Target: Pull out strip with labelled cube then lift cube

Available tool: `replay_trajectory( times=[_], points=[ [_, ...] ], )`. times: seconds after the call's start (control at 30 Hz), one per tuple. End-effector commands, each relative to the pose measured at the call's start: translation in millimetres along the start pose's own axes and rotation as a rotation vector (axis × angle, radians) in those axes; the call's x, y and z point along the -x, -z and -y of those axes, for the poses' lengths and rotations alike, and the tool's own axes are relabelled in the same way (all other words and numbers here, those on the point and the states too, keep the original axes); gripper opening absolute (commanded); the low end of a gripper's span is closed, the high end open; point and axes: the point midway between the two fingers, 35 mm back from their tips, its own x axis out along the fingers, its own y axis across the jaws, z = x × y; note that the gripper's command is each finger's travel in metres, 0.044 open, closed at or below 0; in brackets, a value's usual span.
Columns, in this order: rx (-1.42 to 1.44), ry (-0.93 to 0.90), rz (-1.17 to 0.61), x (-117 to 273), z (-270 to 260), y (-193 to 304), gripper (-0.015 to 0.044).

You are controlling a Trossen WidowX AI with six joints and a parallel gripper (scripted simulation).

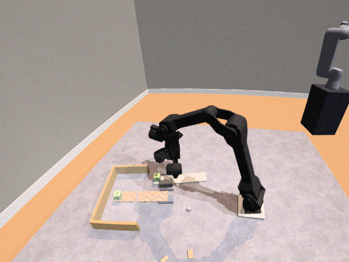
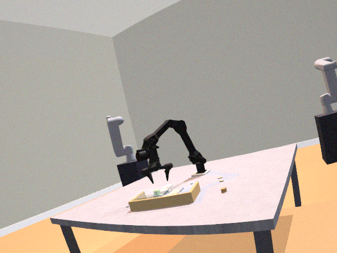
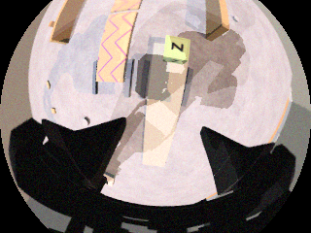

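The one-piece strip (image 1: 194, 177) (image 2: 167, 187) (image 3: 157, 138), plain and cream, is found lying flat beneath the open gripper (image 1: 174, 169) (image 2: 159, 181) (image 3: 163, 123), its bare end extended from under the tool toward the arm's base. The cube (image 1: 156, 177) (image 2: 157, 192) (image 3: 176, 49) on this strip, green and marked with a letter, is seated at the far end, ahead of the gripper and below its fingertips. The fingers are spread wide, with nothing held; both tips are raised above the table (image 1: 281, 174) (image 2: 231, 209). Beside the plain strip, to one side of the tool, a zigzag-patterned strip (image 1: 153, 196) (image 3: 117, 44) is noted in two pieces, a narrow gap being visible between them. A second green cube (image 1: 117, 195), also lettered, is carried on its farther piece, more distant from the gripper than the first. Dark rails (image 1: 165, 202) (image 3: 95, 78) are set along the zigzag strip's near end. Beyond both cubes, a three-sided wooden frame (image 1: 104, 194) (image 2: 163, 201) (image 3: 224, 15) is observed, its open side turned toward the arm's base. A small pale disc (image 1: 188, 208) (image 2: 191, 183) (image 3: 87, 121) is located on the base side of the rails, clear of the tool.
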Motion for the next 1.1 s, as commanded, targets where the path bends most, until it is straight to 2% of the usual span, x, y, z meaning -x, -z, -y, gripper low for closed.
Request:
replay_trajectory(
  times=[0.0, 0.63, 0.87, 1.07],
  points=[
    [-0.004, 0.001, -0.002, 1.3, 1.0, -14.8, 0.044],
    [-0.004, 0.002, 0.006, 9.8, 4.4, -91.4, 0.044],
    [-0.004, 0.002, 0.006, 1.2, 4.7, -92.1, 0.0256],
    [-0.004, 0.001, 0.006, -8.6, 4.9, -92.7, 0.025]
  ],
)
